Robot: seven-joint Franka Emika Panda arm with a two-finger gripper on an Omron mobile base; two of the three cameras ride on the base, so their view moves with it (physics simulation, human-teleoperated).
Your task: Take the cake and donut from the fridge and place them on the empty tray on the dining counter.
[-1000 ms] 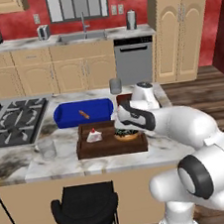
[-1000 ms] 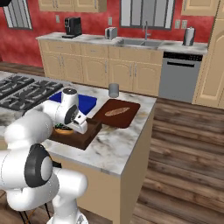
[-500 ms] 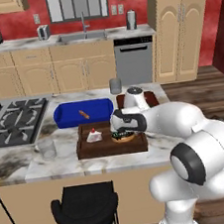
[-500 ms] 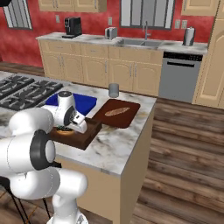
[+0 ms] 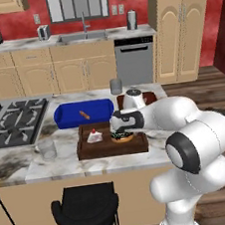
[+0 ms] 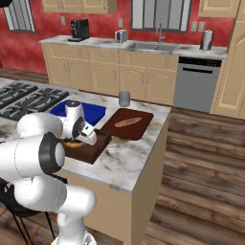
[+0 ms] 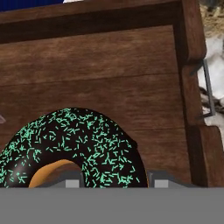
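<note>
Gripper (image 5: 121, 132) lowering toward donut (image 7: 74, 146) on tray (image 5: 97, 149) on marbled dining counter (image 5: 65, 158), red-walled kitchen.

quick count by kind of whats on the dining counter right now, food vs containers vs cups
Food: 4: cake, donut, item in blue dish, loaf on board
Containers/boards: 3: tray, blue dish, board
Cups: 2: glass, grey cup
Total: 9
</note>
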